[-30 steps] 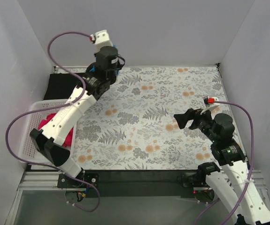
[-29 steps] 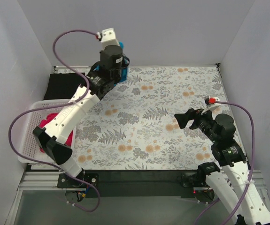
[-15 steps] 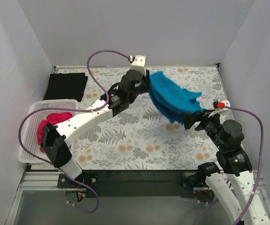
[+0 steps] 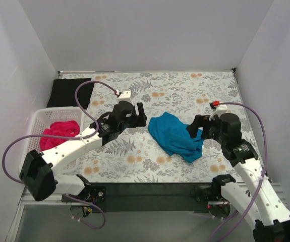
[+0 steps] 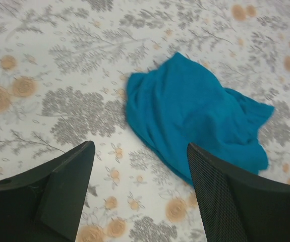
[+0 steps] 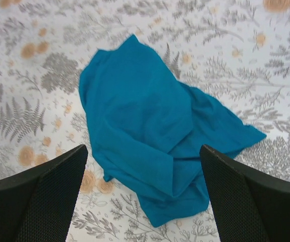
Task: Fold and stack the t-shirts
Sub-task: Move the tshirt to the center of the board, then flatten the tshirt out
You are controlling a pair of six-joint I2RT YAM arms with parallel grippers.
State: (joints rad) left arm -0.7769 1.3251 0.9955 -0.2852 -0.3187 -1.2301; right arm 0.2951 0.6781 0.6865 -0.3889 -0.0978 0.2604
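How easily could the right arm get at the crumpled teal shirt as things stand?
Probably easily: the right gripper hangs open beside the teal shirt, which lies loose on the floral covering with nothing on it or between them.

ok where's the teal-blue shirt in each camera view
top external: the teal-blue t-shirt lies crumpled just right of centre, in the near half of the table.
left wrist: the teal-blue t-shirt sits from the upper centre toward the right edge.
right wrist: the teal-blue t-shirt fills the centre of the picture.
shared landmark: the floral table covering lies under it in all three views.
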